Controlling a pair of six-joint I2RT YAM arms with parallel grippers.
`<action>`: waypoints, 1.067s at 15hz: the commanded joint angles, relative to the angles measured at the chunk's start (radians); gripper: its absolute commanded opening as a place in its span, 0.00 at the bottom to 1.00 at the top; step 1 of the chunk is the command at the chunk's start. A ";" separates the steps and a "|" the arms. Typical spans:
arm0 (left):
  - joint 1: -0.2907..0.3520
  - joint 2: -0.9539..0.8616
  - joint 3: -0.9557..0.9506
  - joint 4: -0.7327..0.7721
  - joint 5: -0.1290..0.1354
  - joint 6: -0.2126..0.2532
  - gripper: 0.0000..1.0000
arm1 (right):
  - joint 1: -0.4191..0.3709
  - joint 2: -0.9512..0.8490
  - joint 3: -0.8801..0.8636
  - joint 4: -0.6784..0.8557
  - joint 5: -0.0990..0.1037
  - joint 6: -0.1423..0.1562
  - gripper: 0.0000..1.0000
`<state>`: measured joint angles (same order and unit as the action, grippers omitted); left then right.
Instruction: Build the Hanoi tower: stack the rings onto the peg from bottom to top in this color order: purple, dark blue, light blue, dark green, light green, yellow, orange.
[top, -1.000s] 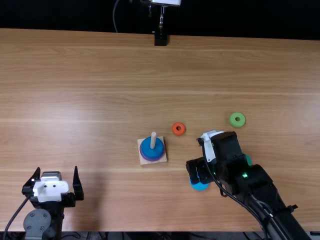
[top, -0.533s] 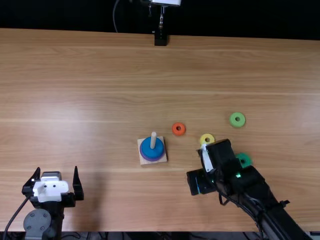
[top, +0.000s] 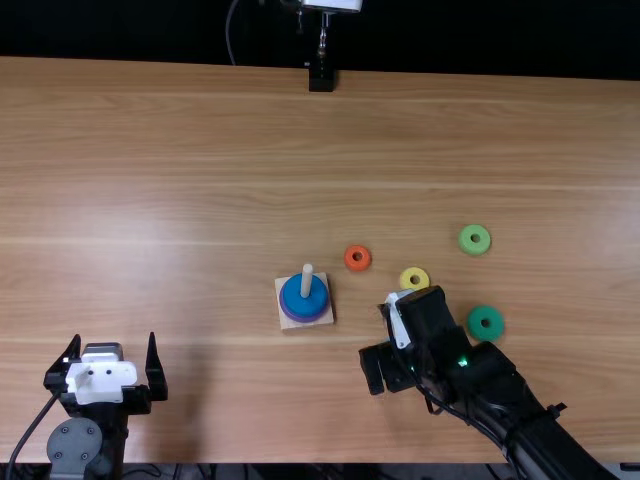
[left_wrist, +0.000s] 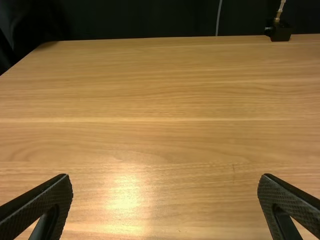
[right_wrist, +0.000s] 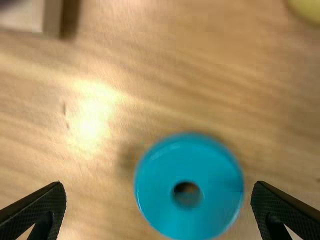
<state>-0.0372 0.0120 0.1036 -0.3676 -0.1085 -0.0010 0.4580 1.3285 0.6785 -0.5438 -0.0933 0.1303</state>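
Note:
The peg (top: 307, 279) stands on its square base, with the dark blue ring (top: 315, 302) above the purple ring (top: 298, 319). My right gripper (top: 383, 368) is right of and nearer than the base, its fingers apart. In the right wrist view the light blue ring (right_wrist: 210, 195) lies flat between the open fingertips of my right gripper (right_wrist: 157, 185), closer to one finger. My left gripper (top: 112, 346) stays at the near left, open, and the left wrist view shows bare wood between the tips of my left gripper (left_wrist: 165, 181).
Loose on the table lie the orange ring (top: 347, 258), yellow ring (top: 405, 278), light green ring (top: 465, 241) and dark green ring (top: 477, 323). The base's edge (right_wrist: 32, 20) and yellow ring (right_wrist: 307, 9) also appear in the right wrist view. A black stand (top: 321, 80) is at the far edge.
The right arm has swung left and toward the near edge, uncovering the yellow and dark green rings in the top view and covering the light blue one. The left arm has kept still.

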 joint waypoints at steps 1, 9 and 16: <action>0.008 -0.012 -0.104 -0.080 0.000 0.005 1.00 | 0.001 0.008 -0.007 0.007 0.009 0.011 1.00; 0.008 -0.012 -0.104 -0.080 0.000 0.005 1.00 | -0.002 0.077 -0.008 0.009 0.044 0.011 1.00; 0.008 -0.012 -0.104 -0.080 0.000 0.005 1.00 | -0.001 0.077 -0.013 0.009 0.086 0.011 1.00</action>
<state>-0.0376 0.0116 0.1036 -0.3676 -0.1078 -0.0006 0.4576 1.4014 0.6781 -0.5346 -0.0288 0.1299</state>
